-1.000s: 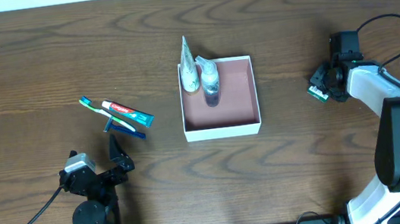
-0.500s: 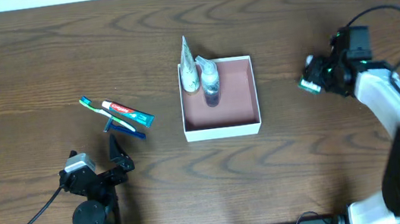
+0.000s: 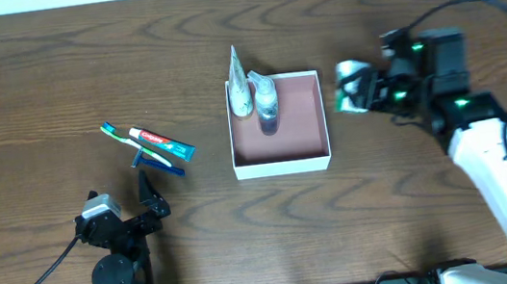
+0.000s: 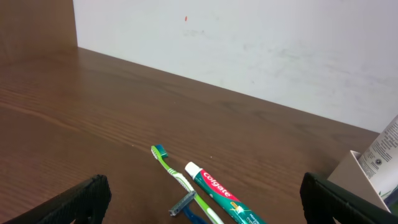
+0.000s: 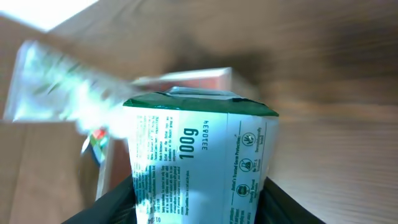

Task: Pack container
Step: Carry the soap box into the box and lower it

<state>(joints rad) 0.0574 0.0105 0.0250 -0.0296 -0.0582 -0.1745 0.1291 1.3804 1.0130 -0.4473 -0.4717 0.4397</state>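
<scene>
Container (image 3: 283, 166): square shallow open-top box, white walls, pinkish-brown floor; sits flat mid-table; neither arm touches it
Contents: white tube (image 3: 239, 84) leans in the far-left corner, tip poking out past the far wall; small bottle (image 3: 267, 104) with pale cap and dark lower half just beside it, on the tube's right; touching or only very close, cannot tell from overhead
Right gripper (image 3: 368, 91): clamped on a carton (image 5: 199, 155); dark fingers (image 5: 118, 202) flank the carton's lower sides in the wrist view
Carton: white with green top edge and green print, "100g" readable; in overhead it sits just right of the container's right wall, not over the floor; height above the table not readable
Right wrist view: blurred; box rim visible behind the carton; pale smear at upper left is probably the white tube, not certain
Left gripper (image 3: 122, 203): near-left area of the table (image 3: 32, 72), well apart from the container; fingers spread wide, nothing between them
Loose items: toothbrush (image 4: 176, 176), toothpaste tube (image 4: 222, 195) and razor (image 4: 183, 204) lie in a cluster on the wood, left of the container and ahead of the left gripper
Layout of cluster: toothbrush is green and white, bristle end away from the arm; toothpaste tube is red, white and teal, white cap end just beside the toothbrush handle; razor partly tucked under the toothbrush, blue handle running off the bottom of the wrist view
Table: dark brown wood grain; white wall behind its far edge
</scene>
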